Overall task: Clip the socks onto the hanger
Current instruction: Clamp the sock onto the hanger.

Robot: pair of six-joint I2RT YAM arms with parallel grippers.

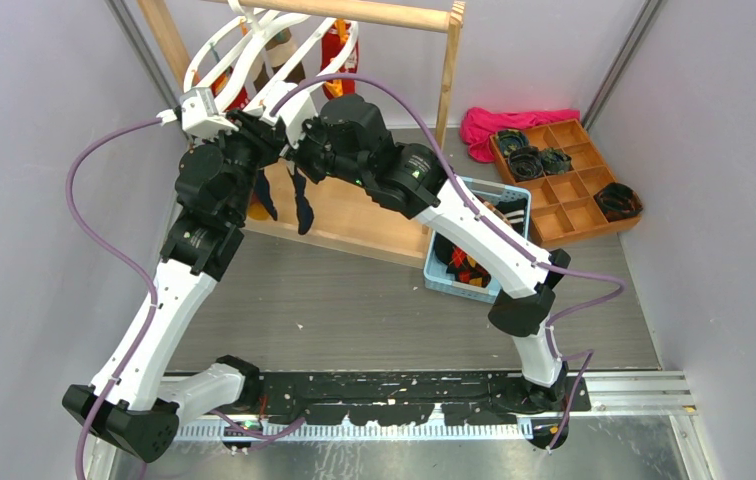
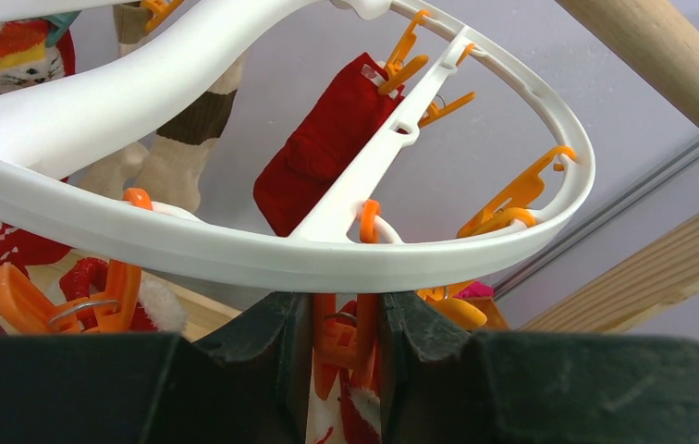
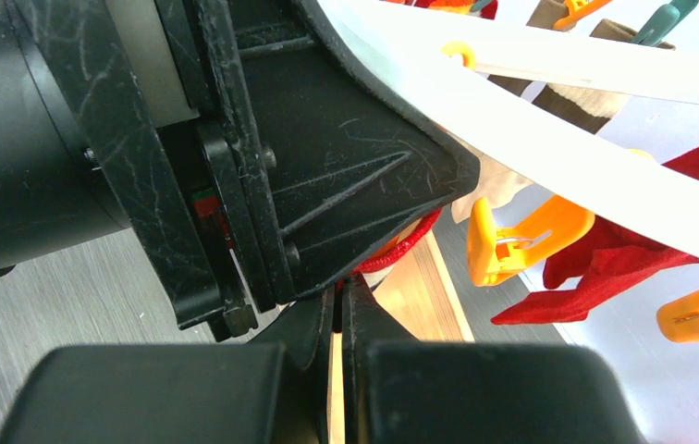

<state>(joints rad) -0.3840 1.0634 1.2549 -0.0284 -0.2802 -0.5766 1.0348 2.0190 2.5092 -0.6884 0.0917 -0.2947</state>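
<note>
Left wrist view: our left gripper [image 2: 346, 313] is squeezed narrow on 1 orange clip [image 2: 342, 347], just under the rim of the white hanger [image 2: 235, 254]; 1 red sock [image 2: 323, 148] hangs clipped beyond. Our right gripper [image 3: 338, 310] sits against the left one, jaws almost together beside a red-edged cuff [image 3: 406, 242]; we cannot tell whether it pinches anything. Farther right, more socks [image 1: 464, 265] lie in the blue basket [image 1: 454, 289].

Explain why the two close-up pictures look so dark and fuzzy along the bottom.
Left wrist: the fingers sit close to the lens, so they look dark and soft; the hanger is sharp against a bright wall. Right wrist: same, plus the left arm fills the left side; the hanger looks washed out. Top: even light, sharp.
</note>
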